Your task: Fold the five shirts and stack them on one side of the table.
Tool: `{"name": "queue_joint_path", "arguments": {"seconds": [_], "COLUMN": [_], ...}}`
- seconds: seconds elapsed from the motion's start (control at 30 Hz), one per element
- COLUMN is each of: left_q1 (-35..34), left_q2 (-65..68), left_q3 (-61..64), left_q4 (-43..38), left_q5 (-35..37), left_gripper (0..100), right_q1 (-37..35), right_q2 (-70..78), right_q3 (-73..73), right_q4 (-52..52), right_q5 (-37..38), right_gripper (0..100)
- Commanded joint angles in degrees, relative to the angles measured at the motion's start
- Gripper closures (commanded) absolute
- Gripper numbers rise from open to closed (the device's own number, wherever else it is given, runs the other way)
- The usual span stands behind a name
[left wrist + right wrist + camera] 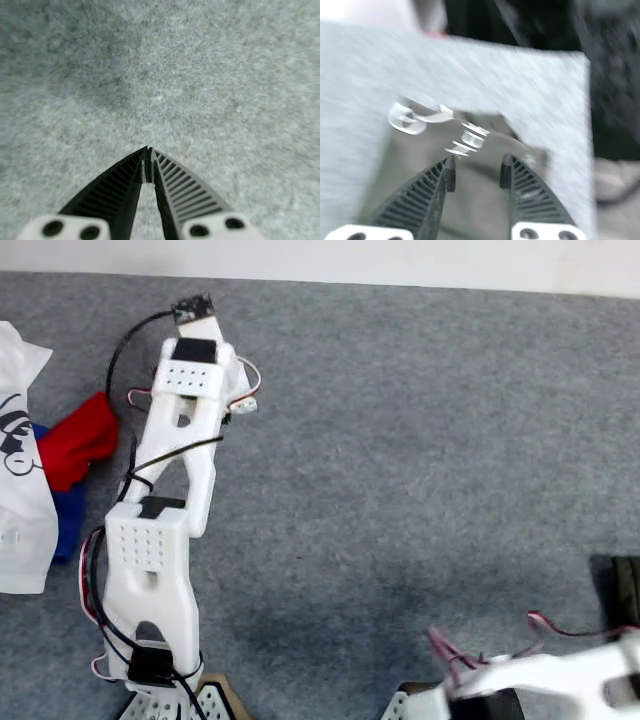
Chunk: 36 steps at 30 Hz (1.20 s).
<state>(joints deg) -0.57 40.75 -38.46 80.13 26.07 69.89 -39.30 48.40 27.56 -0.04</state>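
Observation:
A pile of shirts lies at the table's left edge: a white printed shirt, a red shirt and a blue shirt under them. The left arm stretches up the left side of the table, beside the pile and apart from it. Its left gripper points at bare grey felt, tips together, shut on nothing. The right arm sits low at the front right corner. The right gripper is open, with nothing between its fingers, over the table's corner.
Grey felt covers the table, bare across the middle and right. A dark olive-grey shirt with a white print lies near the table's corner under the right gripper. A dark object sits at the right edge.

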Motion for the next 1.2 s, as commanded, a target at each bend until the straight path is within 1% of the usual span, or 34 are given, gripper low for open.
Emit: {"name": "queue_joint_path", "arguments": {"seconds": [0.0, 0.07, 0.13, 0.27, 0.43, 0.57, 0.63, 0.7, 0.83, 0.9, 1.03, 1.1, 1.17], "left_q1": [-2.42, -4.62, -7.69, -13.85, -25.45, -33.8, -37.23, -39.87, -43.82, -45.58, -48.75, -51.12, -53.58], "left_q2": [-7.43, -9.19, -11.21, -14.99, -17.36, -17.54, -17.27, -17.36, -19.38, -21.49, -25.54, -26.77, -26.86], "left_q3": [-2.59, -2.51, -2.59, -2.59, -2.59, -2.42, -2.24, -2.24, -2.33, -0.84, 4.35, 7.52, 10.42], "left_q4": [2.02, 2.37, 4.75, 9.05, 9.32, 9.67, 10.02, 12.22, 18.99, 20.66, 20.57, 18.29, 14.24], "left_q5": [0.44, 0.35, -0.79, -10.11, -17.76, -23.38, -26.2, -29.01, -30.42, -30.42, -30.51, -30.51, -30.51], "left_gripper": [99, 99, 99, 99, 99, 99, 99, 96, 84, 80, 81, 82, 82], "right_q1": [-11.82, -19.12, -26.15, -39.08, -53.05, -61.58, -65.36, -69.58, -76.53, -78.55, -82.15, -82.95, -83.12], "right_q2": [-6.29, -7.25, -6.9, -6.81, -6.73, -6.73, -6.73, -6.81, -7.34, -7.34, -7.16, -7.25, -7.34], "right_q3": [-0.75, -2.15, -4.79, -8.57, -8.31, -5.05, -2.77, -0.57, 4.18, 5.93, 9.71, 12.7, 15.34], "right_q4": [7.78, 13.85, 19.91, 28.26, 30.11, 28.44, 27.82, 28.09, 28.18, 28.09, 25.89, 22.29, 18.42], "right_q5": [-1.85, -1.93, -1.93, -2.02, -2.02, -2.02, -2.02, -2.02, -1.67, -1.58, -1.49, -1.49, -1.49], "right_gripper": [83.6, 83.6, 83.6, 83.6, 83.6, 83.6, 83.6, 83.6, 83.6, 83.6, 83.6, 83.6, 83.6]}}
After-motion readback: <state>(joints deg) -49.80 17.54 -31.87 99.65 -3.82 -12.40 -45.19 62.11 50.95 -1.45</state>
